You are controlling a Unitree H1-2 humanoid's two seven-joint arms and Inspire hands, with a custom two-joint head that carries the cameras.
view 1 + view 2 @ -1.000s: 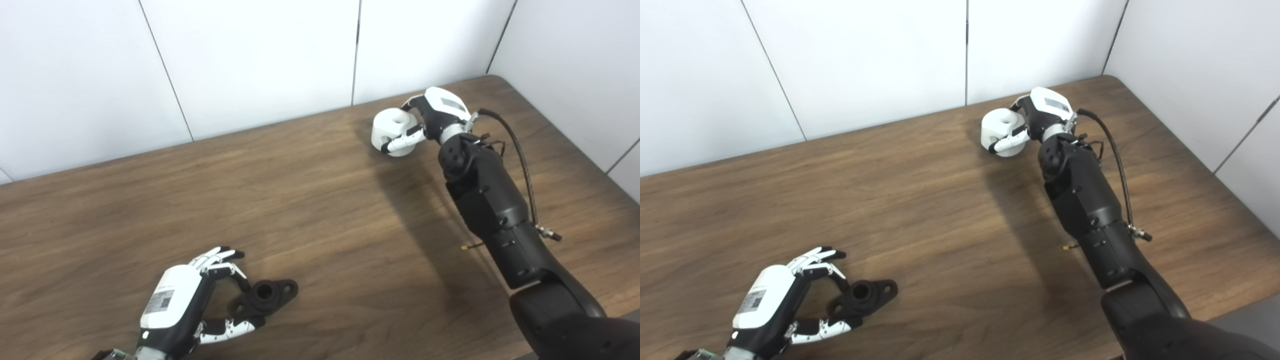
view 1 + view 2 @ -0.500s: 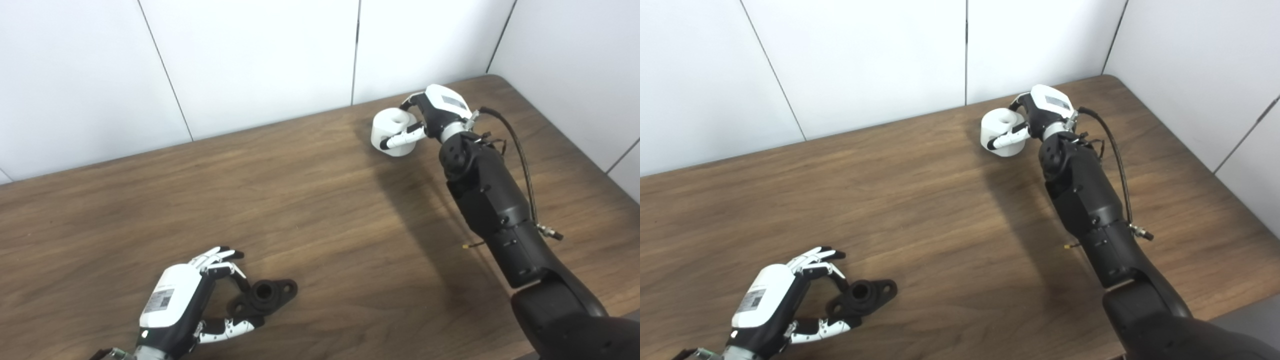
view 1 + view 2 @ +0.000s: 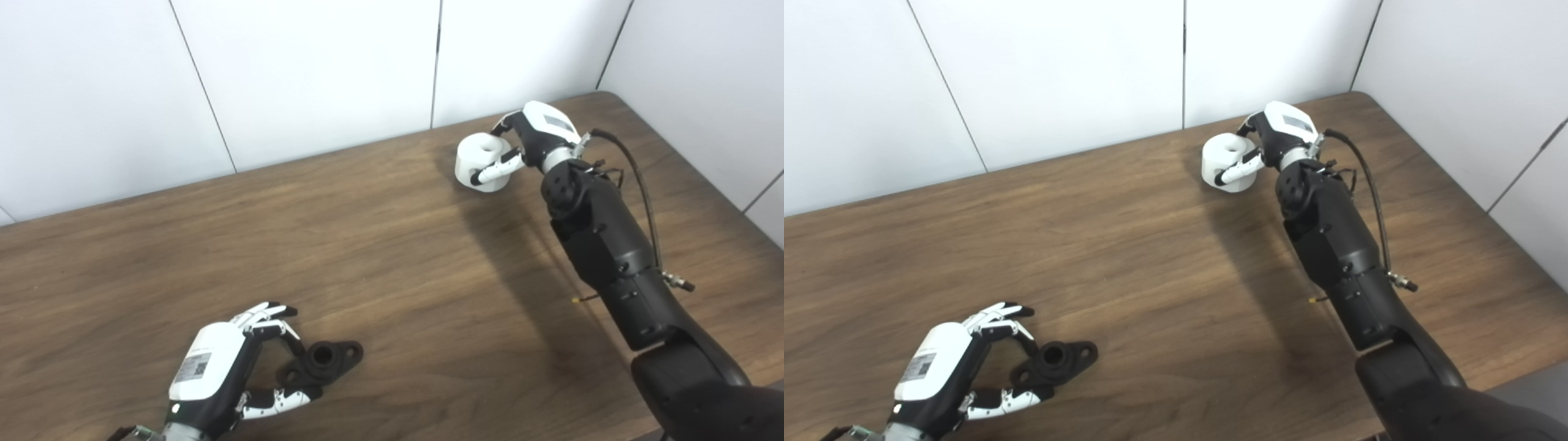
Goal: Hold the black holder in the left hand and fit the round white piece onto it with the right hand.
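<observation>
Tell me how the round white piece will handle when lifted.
The round white piece looks rigid, so the right hand wrapped around it probably won't deform it. Its smooth sides might slip. Laid sideways, it could roll on the table.

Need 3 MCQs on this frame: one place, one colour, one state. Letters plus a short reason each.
1. Where is the round white piece?
A. far right part of the table, near the wall
B. beside the black holder
C. on the holder

2. What colour is the table?
A. white
B. dark wood brown
C. grey

3. What is the right hand doing?
A. open, away from everything
B. closed around the white piece
C. holding the black holder

Answers:
1 A, it sits far from the black holder, which lies by the left hand.
2 B, wood grain shows across the whole top.
3 B, fingers and thumb wrap the white piece.
</observation>
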